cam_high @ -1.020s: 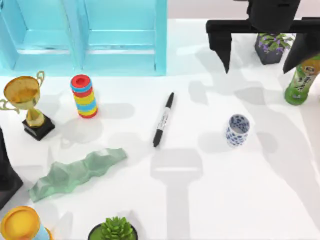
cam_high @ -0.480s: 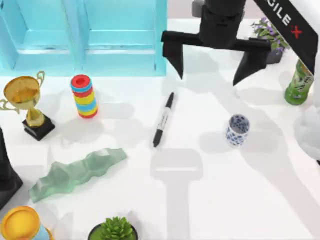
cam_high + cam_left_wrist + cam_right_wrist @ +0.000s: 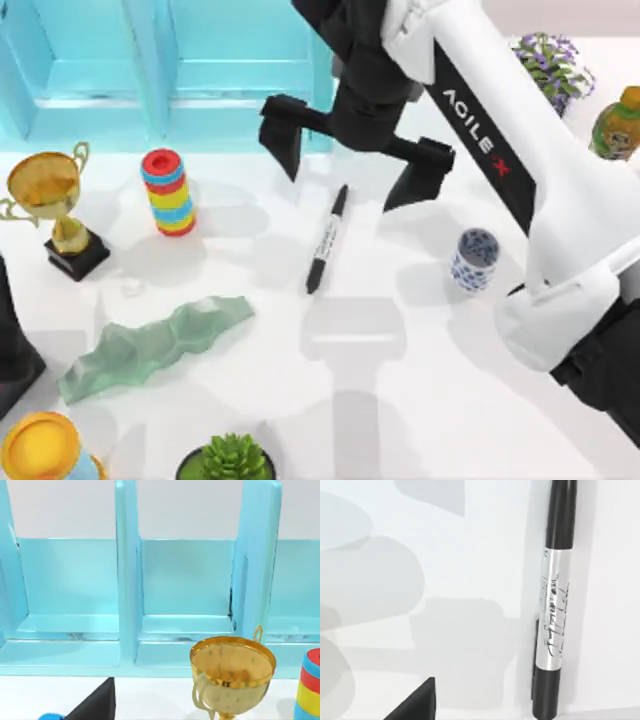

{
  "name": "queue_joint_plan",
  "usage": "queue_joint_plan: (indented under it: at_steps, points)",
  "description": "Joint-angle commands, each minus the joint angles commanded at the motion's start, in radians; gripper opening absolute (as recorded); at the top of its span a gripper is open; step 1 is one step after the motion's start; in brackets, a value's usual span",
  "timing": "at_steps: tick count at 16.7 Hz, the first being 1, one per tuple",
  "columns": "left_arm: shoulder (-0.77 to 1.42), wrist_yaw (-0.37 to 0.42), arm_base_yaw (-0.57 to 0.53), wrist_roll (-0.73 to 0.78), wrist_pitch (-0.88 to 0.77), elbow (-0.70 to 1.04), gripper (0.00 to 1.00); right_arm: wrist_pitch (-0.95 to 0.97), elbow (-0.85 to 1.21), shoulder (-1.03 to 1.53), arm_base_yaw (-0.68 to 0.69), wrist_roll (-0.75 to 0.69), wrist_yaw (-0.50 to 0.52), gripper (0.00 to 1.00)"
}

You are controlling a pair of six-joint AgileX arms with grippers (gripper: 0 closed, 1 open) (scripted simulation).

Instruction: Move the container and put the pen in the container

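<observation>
The pen (image 3: 327,240), a slim black marker with a white-grey label band, lies on the white table near the middle, its length running front to back. My right gripper (image 3: 340,190) hangs open above the pen's far end, one black finger on either side. In the right wrist view the pen (image 3: 552,610) lies close below the camera. The container (image 3: 474,260), a small white cup with a blue pattern, stands upright to the right of the pen, beside the right arm's white link. My left arm (image 3: 12,345) is parked at the left edge.
A blue shelf unit (image 3: 160,70) spans the back left. A gold trophy (image 3: 50,205), rainbow ring stack (image 3: 168,192), green crumpled sheet (image 3: 150,345), yellow-topped tub (image 3: 40,450) and succulent (image 3: 232,460) fill the left and front. A purple-flowered pot (image 3: 548,60) and green bottle (image 3: 615,125) stand back right.
My right arm has swung from the back right corner leftward and forward, bringing its open gripper over the pen's far end. The pen, the container and the left arm stay put.
</observation>
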Motion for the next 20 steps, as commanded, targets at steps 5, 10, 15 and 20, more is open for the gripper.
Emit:
queue_joint_plan:
  at_steps: [5, 10, 15, 20]
  points:
    - [0.000, 0.000, 0.000, 0.000, 0.000, 0.000, 1.00, 0.000, 0.028, 0.026, 0.005, 0.016, -0.003, 1.00]
    - [0.000, 0.000, 0.000, 0.000, 0.000, 0.000, 1.00, 0.021, 0.062, 0.080, 0.004, 0.016, -0.001, 1.00]
    - [0.000, 0.000, 0.000, 0.000, 0.000, 0.000, 1.00, 0.055, 0.139, 0.191, 0.015, 0.026, 0.001, 1.00]
    - [0.000, 0.000, 0.000, 0.000, 0.000, 0.000, 1.00, 0.092, 0.210, 0.299, 0.024, 0.035, 0.004, 1.00]
